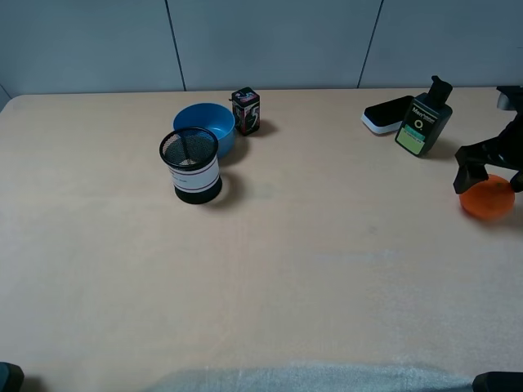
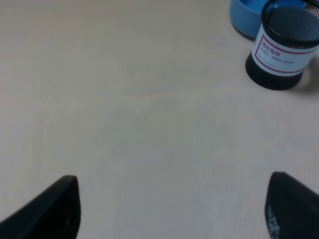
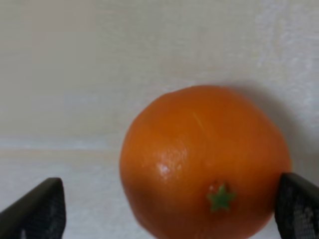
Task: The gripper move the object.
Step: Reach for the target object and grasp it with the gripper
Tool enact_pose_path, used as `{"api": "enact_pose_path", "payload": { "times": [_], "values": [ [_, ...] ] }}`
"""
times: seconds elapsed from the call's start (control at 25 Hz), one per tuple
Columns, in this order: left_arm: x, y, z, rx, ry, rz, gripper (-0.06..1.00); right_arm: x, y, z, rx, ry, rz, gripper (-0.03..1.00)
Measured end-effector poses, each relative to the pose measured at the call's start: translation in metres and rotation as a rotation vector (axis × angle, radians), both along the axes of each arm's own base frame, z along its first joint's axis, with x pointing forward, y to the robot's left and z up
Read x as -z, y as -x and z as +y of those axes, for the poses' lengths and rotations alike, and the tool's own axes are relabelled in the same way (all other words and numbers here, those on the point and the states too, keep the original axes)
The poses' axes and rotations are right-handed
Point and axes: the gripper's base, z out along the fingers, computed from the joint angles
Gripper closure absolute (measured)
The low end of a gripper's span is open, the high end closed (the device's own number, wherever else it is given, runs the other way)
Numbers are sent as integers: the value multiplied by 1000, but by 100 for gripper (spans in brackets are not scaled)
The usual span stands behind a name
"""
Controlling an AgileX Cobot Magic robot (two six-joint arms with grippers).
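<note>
While hanging low over the pale wooden tabletop, spreads the black two-fingered right claw wide and grips nothing. Straddles the small round orange mandarin, set on the table directly beneath and between the fingers. Seen from the right wrist: one black fingertip well clear of the fruit's side, the other right against its opposite flank, contact impossible to tell; green stem star turned up toward the camera. Just beyond this claw, toward the back wall: dark bottle with green label and black cap, and beside that, toward the table's middle, a flat black-and-white case. Well away to the claw's left: small dark printed box, round blue bowl, and black mesh cup with white label, standing just in front of the bowl. As for the black left claw: likewise wide apart, empty, over bare table, with cup and bowl well ahead of it.
</note>
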Motion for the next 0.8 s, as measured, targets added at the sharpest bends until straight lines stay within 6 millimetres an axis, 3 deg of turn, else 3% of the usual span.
{"api": "enact_pose_path", "payload": {
  "times": [0.28,0.8],
  "values": [
    [0,0,0,0,0,0,19,2,1,-10,51,-1,5,34],
    [0,0,0,0,0,0,19,3,2,-12,54,3,12,34]
  ]
}}
